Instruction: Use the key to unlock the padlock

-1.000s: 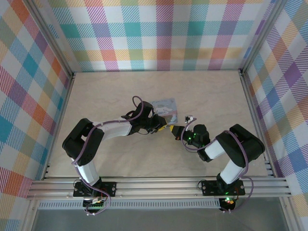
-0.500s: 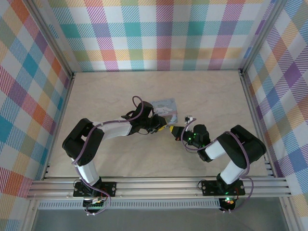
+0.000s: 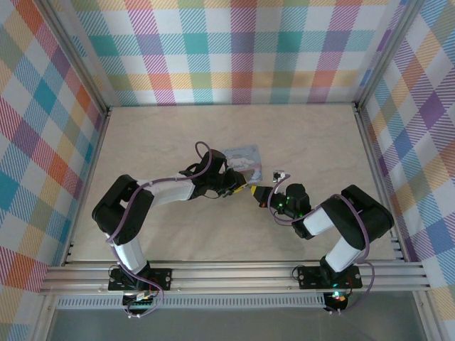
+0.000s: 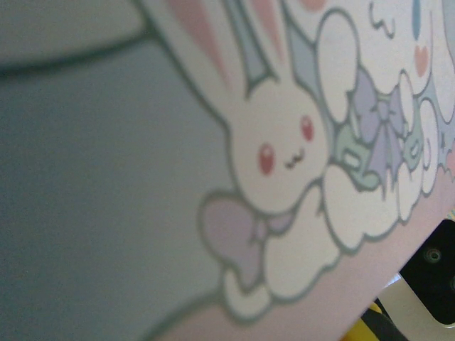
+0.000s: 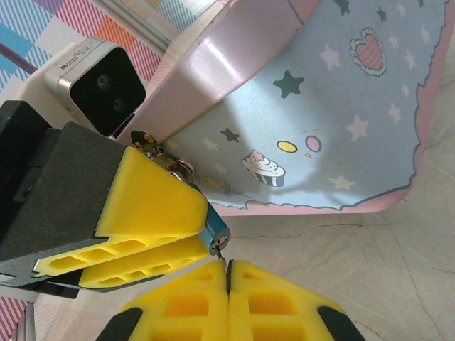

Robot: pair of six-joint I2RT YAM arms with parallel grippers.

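Observation:
In the right wrist view, my left gripper (image 5: 201, 229) is shut on the small blue-green padlock (image 5: 215, 231), whose keyhole end sticks out past the yellow fingers (image 5: 146, 202). My right gripper (image 5: 227, 267) is shut on the thin dark key (image 5: 222, 249). The key's tip sits at the padlock's keyhole. From above, the left gripper (image 3: 246, 190) and the right gripper (image 3: 259, 194) meet tip to tip just in front of the pale blue cartoon tin (image 3: 242, 155). The padlock and the key are too small to make out from above.
The tin (image 5: 320, 106) rises tilted right behind the padlock, and its printed bunny side (image 4: 284, 142) is pressed close to the left wrist camera. Beige tabletop (image 3: 178, 135) lies open to the left and behind. Plaid walls enclose the table.

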